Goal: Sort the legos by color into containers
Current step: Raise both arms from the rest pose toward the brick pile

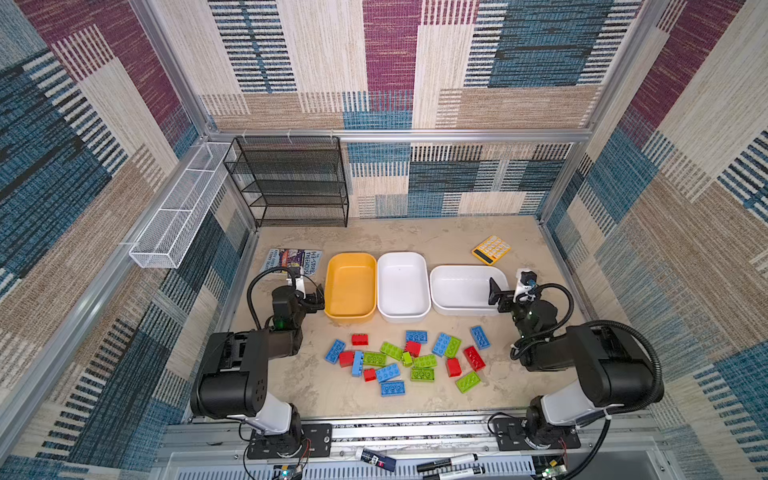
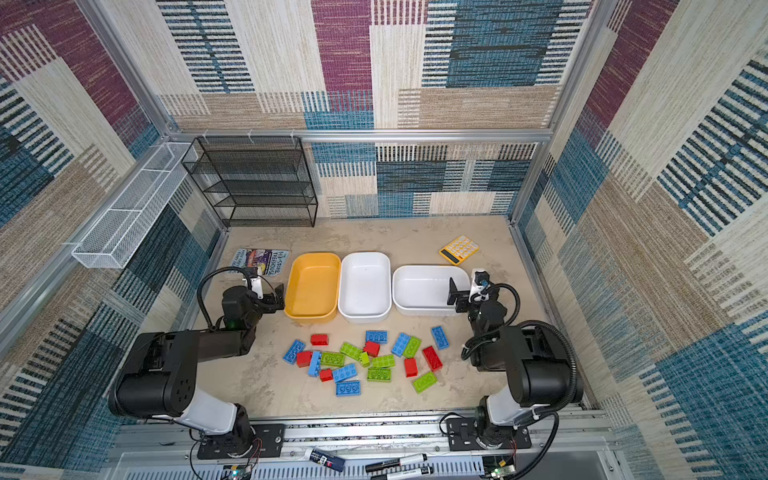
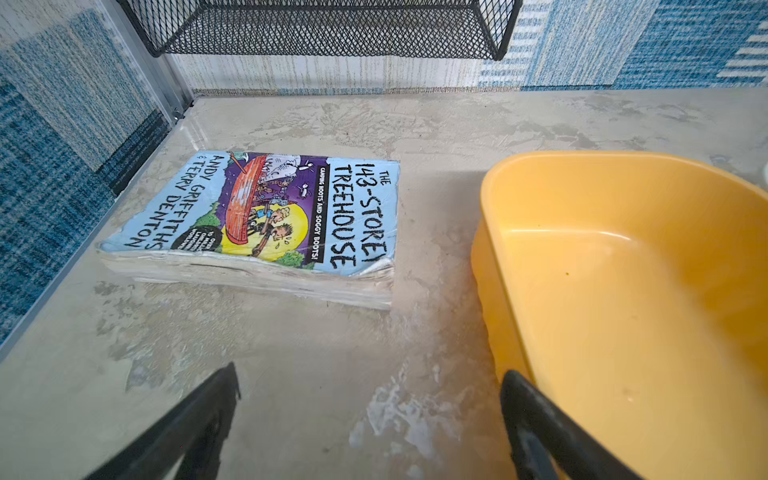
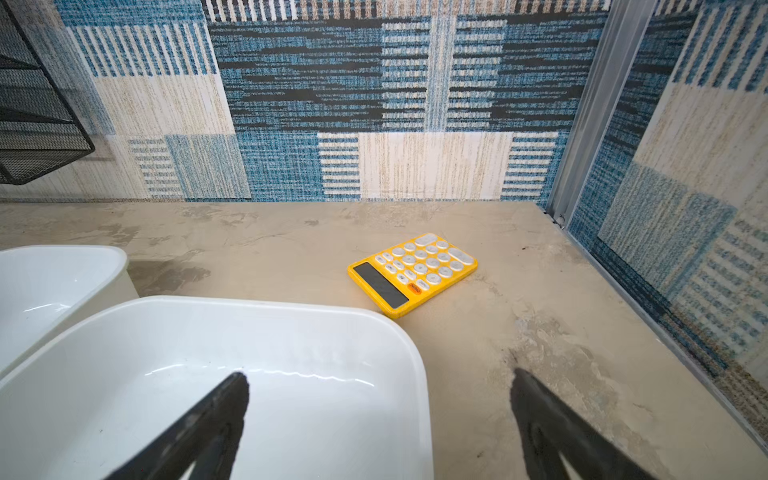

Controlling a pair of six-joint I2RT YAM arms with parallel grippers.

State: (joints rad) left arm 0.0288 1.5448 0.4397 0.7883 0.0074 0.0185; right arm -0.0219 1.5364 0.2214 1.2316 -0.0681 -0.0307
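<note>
Bricks [image 1: 391,351] lie away from both claws
Left claw [image 1: 319,298] spread, empty, beside yellow tub [image 1: 351,286]; right claw [image 1: 498,297] the same over white tub's [image 1: 461,286] rim.

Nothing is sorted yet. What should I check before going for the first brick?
1. Left gripper open, empty: ok.
2. Right gripper open, empty: ok.
3. Mustard yellow plastic tub, middle white plastic tub, right white plastic tub empty: ok.
4. Red, blue and lime green studded plastic bricks on the table, none in tubs: ok.
5. Bricks spaced for a clean pinch: not ok mid-pile; rightmost blue brick lies apart.
6. Yellow calculator, paperback book clear of the tubs: ok.
</note>
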